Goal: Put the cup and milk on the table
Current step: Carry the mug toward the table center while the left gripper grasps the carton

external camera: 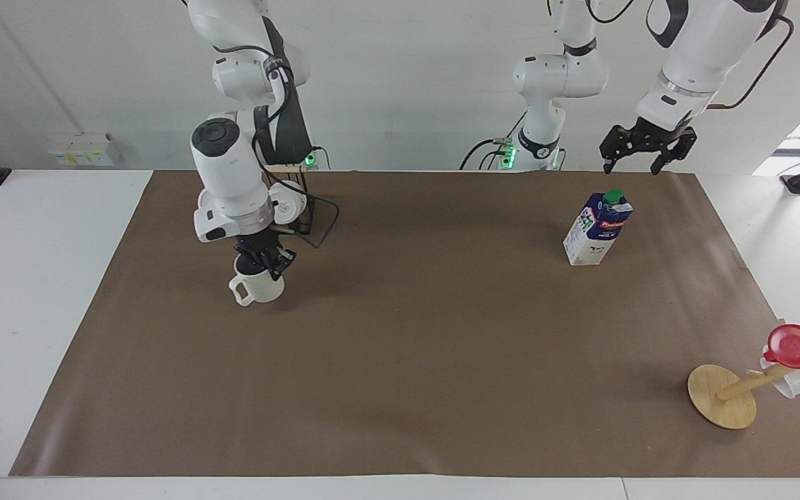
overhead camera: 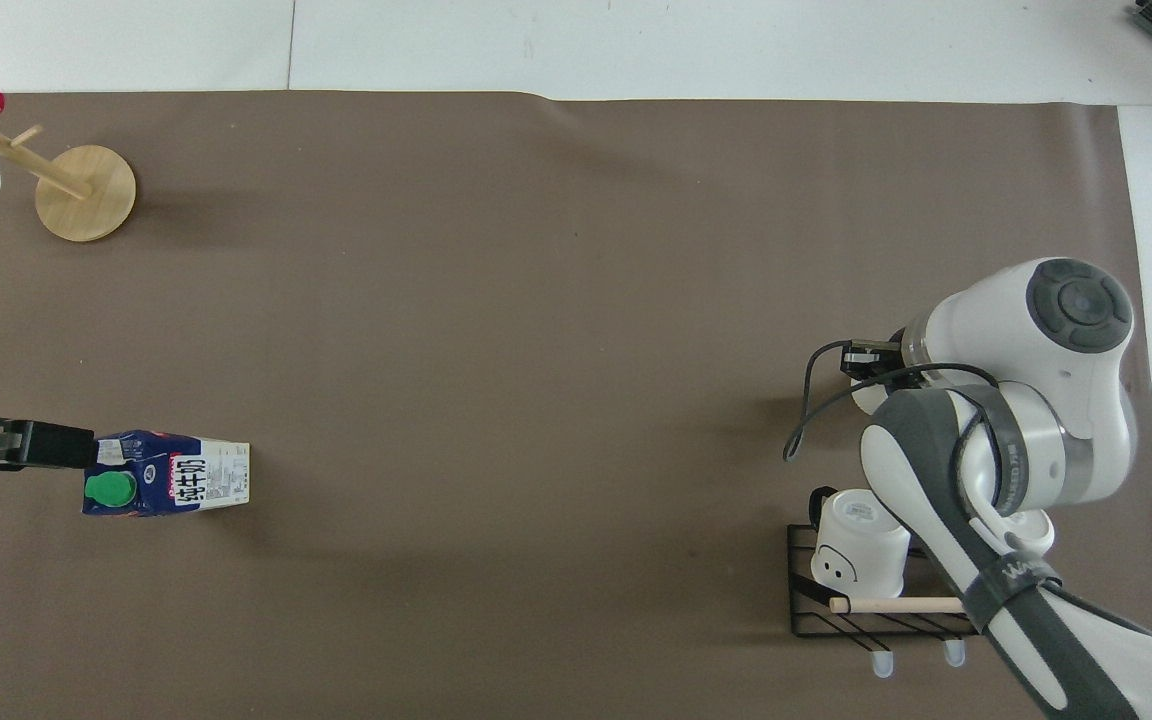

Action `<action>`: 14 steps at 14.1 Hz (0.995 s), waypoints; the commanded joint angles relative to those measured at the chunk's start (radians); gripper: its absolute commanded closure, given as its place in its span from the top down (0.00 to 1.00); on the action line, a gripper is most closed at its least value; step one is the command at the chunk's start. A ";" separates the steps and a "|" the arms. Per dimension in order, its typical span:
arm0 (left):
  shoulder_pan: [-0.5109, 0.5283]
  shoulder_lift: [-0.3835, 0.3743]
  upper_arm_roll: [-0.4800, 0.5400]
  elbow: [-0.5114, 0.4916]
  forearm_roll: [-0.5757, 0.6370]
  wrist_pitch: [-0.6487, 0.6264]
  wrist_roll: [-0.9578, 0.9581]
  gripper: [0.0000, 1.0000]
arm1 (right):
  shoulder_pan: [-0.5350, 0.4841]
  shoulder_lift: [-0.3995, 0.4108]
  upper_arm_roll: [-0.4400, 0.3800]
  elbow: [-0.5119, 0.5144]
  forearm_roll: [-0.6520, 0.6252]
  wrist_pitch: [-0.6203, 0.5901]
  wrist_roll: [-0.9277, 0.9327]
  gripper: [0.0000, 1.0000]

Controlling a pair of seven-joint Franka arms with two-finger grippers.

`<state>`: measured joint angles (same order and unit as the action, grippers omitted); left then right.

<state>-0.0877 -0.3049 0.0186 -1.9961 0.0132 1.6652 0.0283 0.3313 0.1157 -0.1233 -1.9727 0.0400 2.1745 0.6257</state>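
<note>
The cream-white cup (external camera: 259,286) stands upright on or just above the brown sheet of the table (external camera: 400,361), beside the wire rack at the right arm's end. My right gripper (external camera: 264,264) comes down from above and is shut on the cup's rim. In the overhead view the right arm hides almost all of the cup. The blue-and-white milk carton (external camera: 598,229) with its green cap stands upright on the sheet at the left arm's end; it also shows in the overhead view (overhead camera: 166,485). My left gripper (external camera: 632,164) hangs open and empty, high in the air beside the carton's top.
A black wire rack (external camera: 306,215) with white mugs lying bottom-first stands near the right arm's base; it also shows in the overhead view (overhead camera: 876,615). A wooden mug tree (external camera: 723,396) with a red plastic cup (external camera: 799,345) stands at the sheet's corner farthest from the robots, on the left arm's side.
</note>
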 commanded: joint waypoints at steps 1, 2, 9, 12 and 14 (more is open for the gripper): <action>-0.012 -0.037 0.009 -0.056 0.008 0.045 0.012 1.00 | 0.073 0.016 0.001 0.029 0.024 -0.013 0.136 0.00; -0.010 -0.045 0.009 -0.075 0.008 0.047 0.018 1.00 | 0.096 0.015 0.001 0.029 0.026 -0.007 0.181 0.00; 0.005 -0.051 0.021 -0.168 0.008 0.148 0.071 1.00 | 0.319 0.107 0.001 0.097 0.011 0.044 0.489 0.00; 0.026 -0.063 0.021 -0.237 0.008 0.224 0.102 1.00 | 0.403 0.179 0.001 0.144 0.003 0.053 0.569 0.00; 0.025 -0.069 0.020 -0.280 0.008 0.258 0.102 1.00 | 0.416 0.188 0.001 0.146 -0.006 0.082 0.588 0.00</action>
<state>-0.0718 -0.3261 0.0446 -2.1984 0.0132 1.8679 0.1141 0.7397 0.2763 -0.1154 -1.8605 0.0404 2.2360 1.1899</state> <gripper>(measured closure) 0.000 0.960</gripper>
